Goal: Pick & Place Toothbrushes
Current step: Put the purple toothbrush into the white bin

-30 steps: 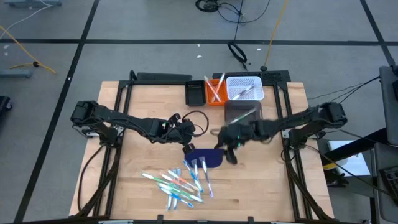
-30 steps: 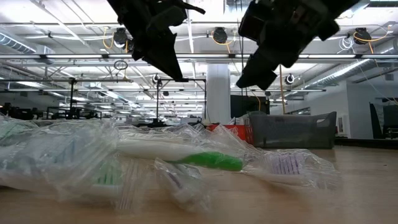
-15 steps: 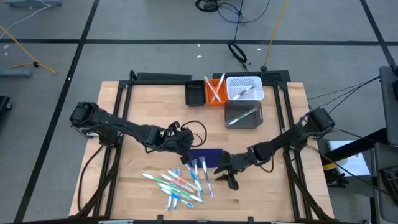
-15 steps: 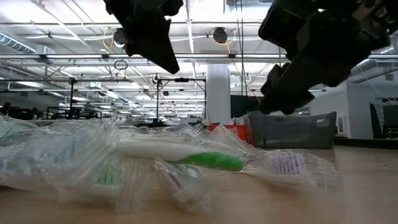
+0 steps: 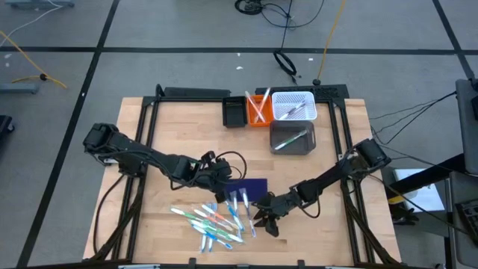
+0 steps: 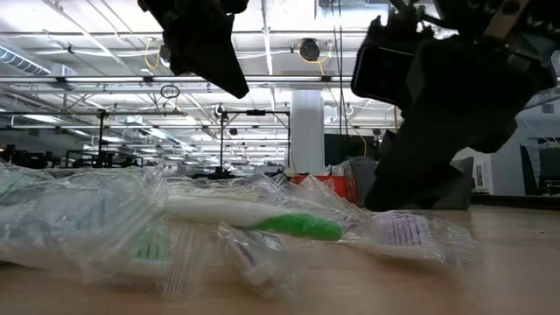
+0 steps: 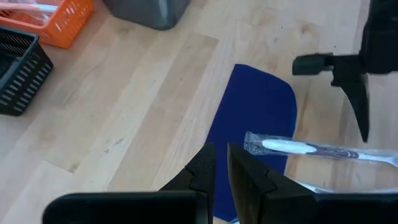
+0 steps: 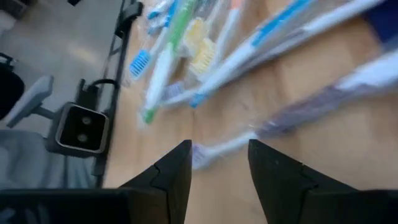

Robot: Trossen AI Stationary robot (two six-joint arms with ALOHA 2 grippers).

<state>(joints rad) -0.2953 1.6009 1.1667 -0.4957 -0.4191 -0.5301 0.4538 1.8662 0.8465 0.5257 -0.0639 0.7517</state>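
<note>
You cannot count the toothbrushes [image 5: 216,219] exactly: they overlap in a heap on the tabletop [image 5: 164,142] near its front edge, perhaps a dozen, in clear wrappers. Four bins stand at the far edge: black [image 5: 234,113], orange [image 5: 258,112] with a few brushes, white [image 5: 293,105] with some, grey [image 5: 292,138] with one. The left gripper [image 7: 217,163] hangs over the blue mat [image 7: 252,118], fingers almost together, holding nothing. The right gripper [image 8: 219,155] is low beside the heap, fingers apart, empty.
</note>
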